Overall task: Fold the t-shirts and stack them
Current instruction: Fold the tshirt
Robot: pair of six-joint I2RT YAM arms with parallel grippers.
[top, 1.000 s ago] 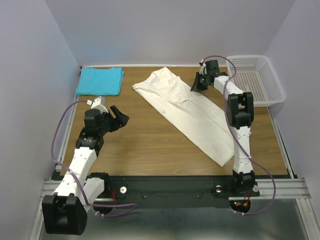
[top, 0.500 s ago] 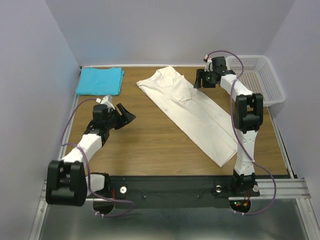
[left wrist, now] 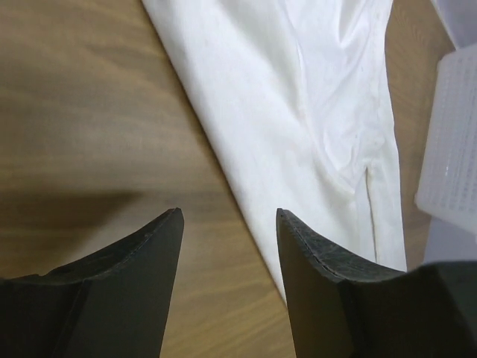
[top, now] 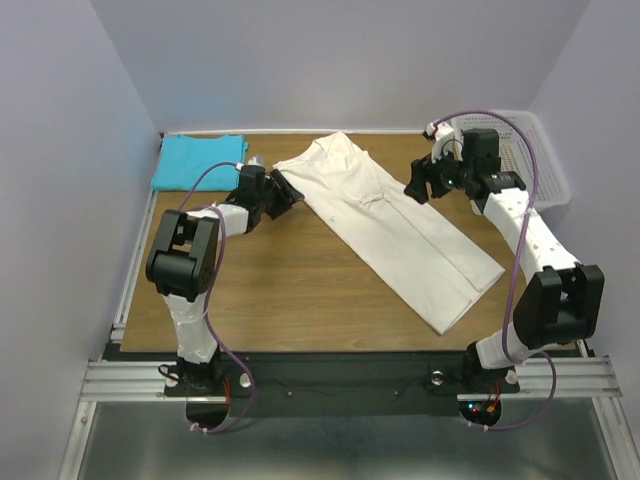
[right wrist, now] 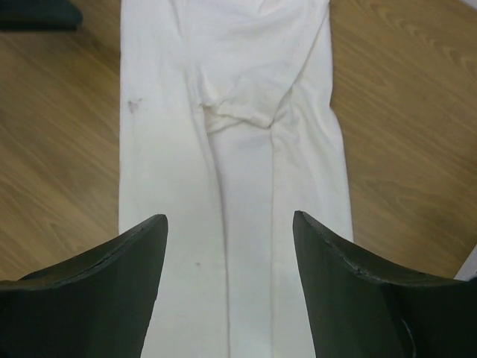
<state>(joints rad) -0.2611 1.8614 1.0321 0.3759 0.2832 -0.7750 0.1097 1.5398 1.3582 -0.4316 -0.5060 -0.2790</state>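
Moved: left gripper (top: pixel 285 192) has swung to the left edge of the cream-white shirt (top: pixel 390 225); right gripper (top: pixel 418 188) has shifted above its right edge.
Jaws: both spread, empty.
Turquoise shirt (top: pixel 200 160): folded, well left of it.
Risk: unequal pinches may bunch or skew the fold.

— What lies on the wooden table (top: pixel 280 270)?
— A cream-white t-shirt (top: pixel 400 235), folded long, lies diagonally across the middle. A folded turquoise t-shirt (top: pixel 200 160) sits far left, and a white mesh basket (top: pixel 535 140) far right.
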